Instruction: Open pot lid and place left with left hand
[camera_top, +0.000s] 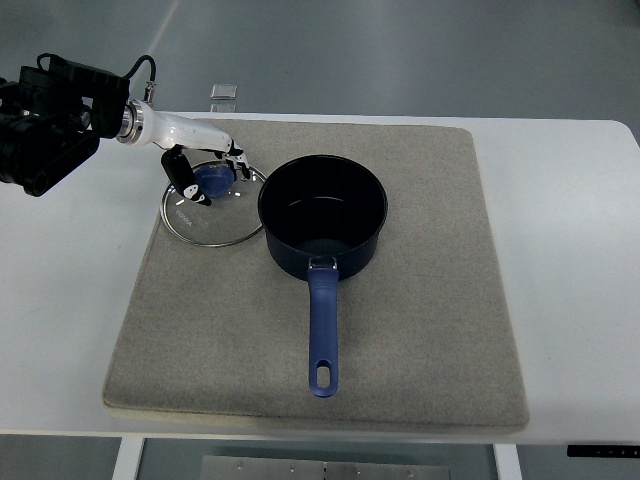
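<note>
The glass lid lay flat on the grey mat, just left of the blue pot, its rim touching or nearly touching the pot wall; the pot stood uncovered, its handle pointing toward the robot's side. In my judgement the lid had been set to that side to satisfy the instruction, and the mat served to cushion the glass and keep it from sliding on the white counter.

The left hand sat directly over the lid's blue knob, the arm entering from the upper left edge; the fingers were curved down about the knob, but whether they pinched it or had slackened could not be told from this view. The hand's position was consistent with a top grasp by the knob, which keeps the fingers off the glass.

The right hand was not visible; release and withdrawal appeared to be the step outstanding.
</note>
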